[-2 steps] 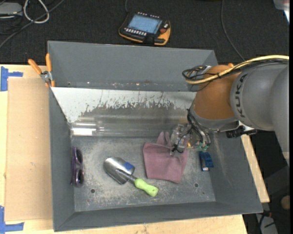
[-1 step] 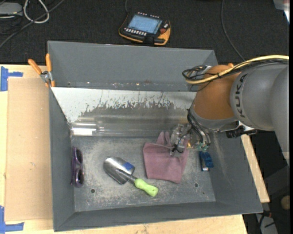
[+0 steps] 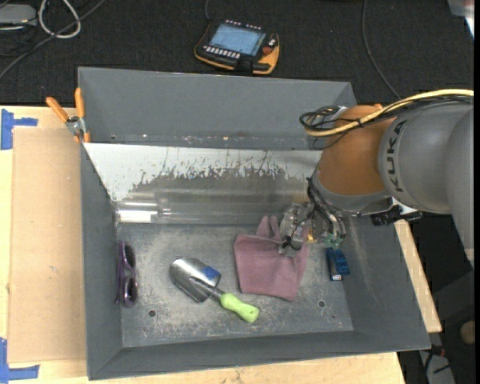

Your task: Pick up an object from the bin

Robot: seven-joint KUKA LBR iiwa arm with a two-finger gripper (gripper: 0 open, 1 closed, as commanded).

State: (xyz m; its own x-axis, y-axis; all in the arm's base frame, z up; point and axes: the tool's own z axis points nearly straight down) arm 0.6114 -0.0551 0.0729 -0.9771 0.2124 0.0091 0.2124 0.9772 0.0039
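At the left wall of the grey bin (image 3: 216, 106) we see purple sunglasses (image 3: 126, 272) lying flat, well apart from the arm. To their right a scoop (image 3: 198, 278) with a metal bowl and a green handle rests on the floor, and behind it a clear tube (image 3: 200, 207) lies along the back. Right of the middle sits a crumpled mauve cloth (image 3: 268, 269). The gripper (image 3: 292, 237) is low at the cloth's upper right corner, and we cannot tell whether it is apart, together or clamped on the fabric. Just to its right lies a small blue thing (image 3: 337, 264). We judge the reach into the bin done. A sure grasp is unconfirmed and the lift is left, since the cloth lies on the floor.
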